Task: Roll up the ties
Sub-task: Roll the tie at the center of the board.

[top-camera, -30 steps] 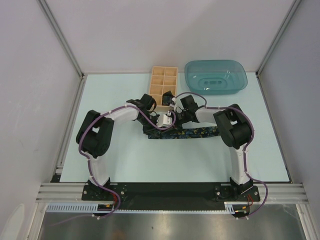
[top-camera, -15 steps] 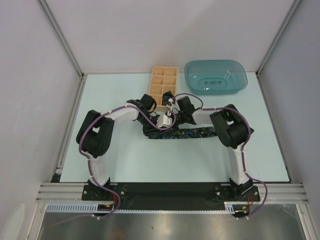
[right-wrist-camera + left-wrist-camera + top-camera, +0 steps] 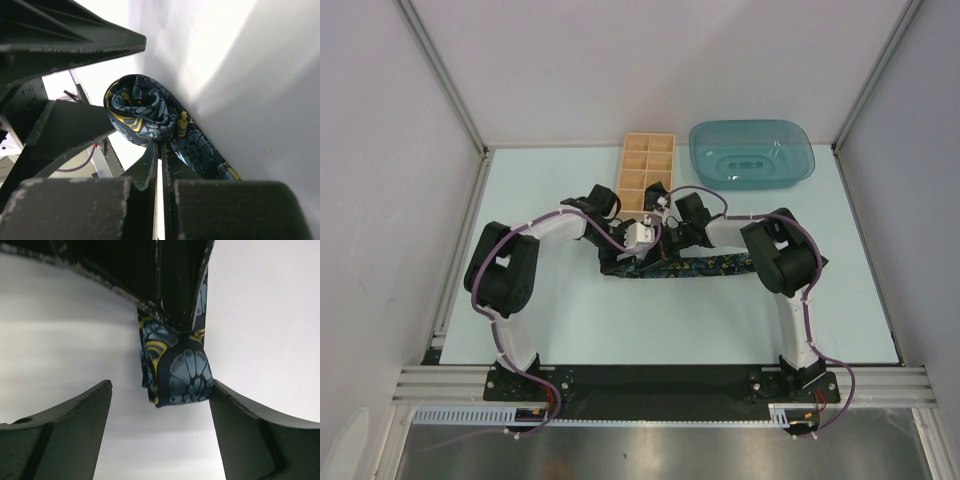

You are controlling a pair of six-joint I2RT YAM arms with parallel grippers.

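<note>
A dark navy tie [image 3: 710, 266] with a blue and yellow pattern lies stretched across the middle of the table, its left end lifted and curled into a small roll [image 3: 142, 112]. My right gripper [image 3: 160, 150] is shut on that rolled end; in the left wrist view its black fingers [image 3: 167, 285] come down onto the roll [image 3: 182, 372]. My left gripper [image 3: 160, 392] stands open around the roll, the right finger [image 3: 250, 425] just touching the fabric, the left finger [image 3: 75, 415] apart from it. From above, the two grippers [image 3: 642, 237] [image 3: 670, 222] meet over the tie's left end.
A compartmented wooden box [image 3: 645, 165] stands just behind the grippers. A teal plastic tray [image 3: 752, 155] sits right side up at the back right. Metal frame posts and grey walls close in the table on the left, right and back.
My left gripper has opened and let go of the tie's rolled end, its arm shifting a little left. My right gripper has closed on that end.
</note>
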